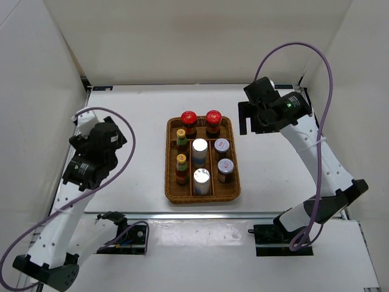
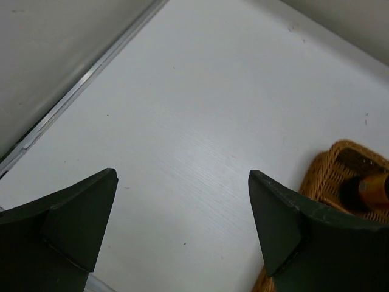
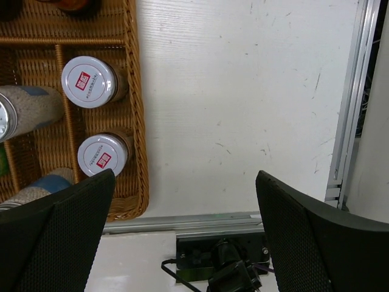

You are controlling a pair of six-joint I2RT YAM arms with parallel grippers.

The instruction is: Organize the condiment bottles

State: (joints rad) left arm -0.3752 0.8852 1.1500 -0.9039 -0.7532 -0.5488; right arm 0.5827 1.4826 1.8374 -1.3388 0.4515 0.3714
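Note:
All the condiment bottles stand in the brown wicker tray at mid-table. Two red-capped bottles fill the back row. Two slim ones are in the left column, two silver-capped in the middle, and two grey-capped with a red mark on the right. My left gripper hangs open over bare table left of the tray; a red-capped bottle shows at the edge. My right gripper is open, right of the tray, beside the grey-capped bottles. Neither holds anything.
White walls enclose the table on three sides. A metal rail runs along the table's right edge, and another along the near edge, with the right arm's black base mount in front of it. Purple cables loop from both arms.

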